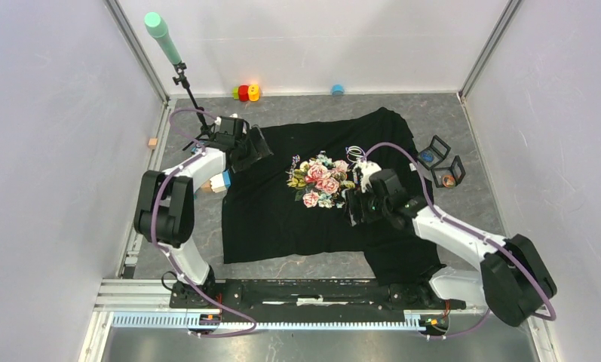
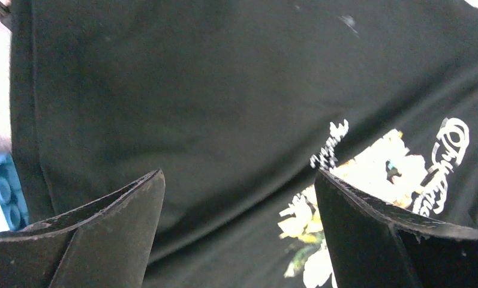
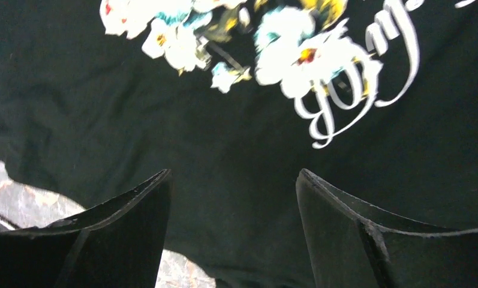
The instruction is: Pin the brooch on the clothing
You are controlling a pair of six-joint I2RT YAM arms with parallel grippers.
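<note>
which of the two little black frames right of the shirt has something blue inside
The farther frame, with blue showing inside it; the nearer frame holds something orange.

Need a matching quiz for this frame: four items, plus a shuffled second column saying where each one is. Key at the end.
Items
1. left gripper
2. right gripper
3. red-and-yellow toy
4. black frames

Places
A. on the table, beside the T-shirt, on the right arm's side
B. against the far wall
C. open over the shirt corner nearest the green-tipped pole
D. open over the shirt, right beside the rose print

Pairs: 1-C, 2-D, 3-B, 4-A
</note>
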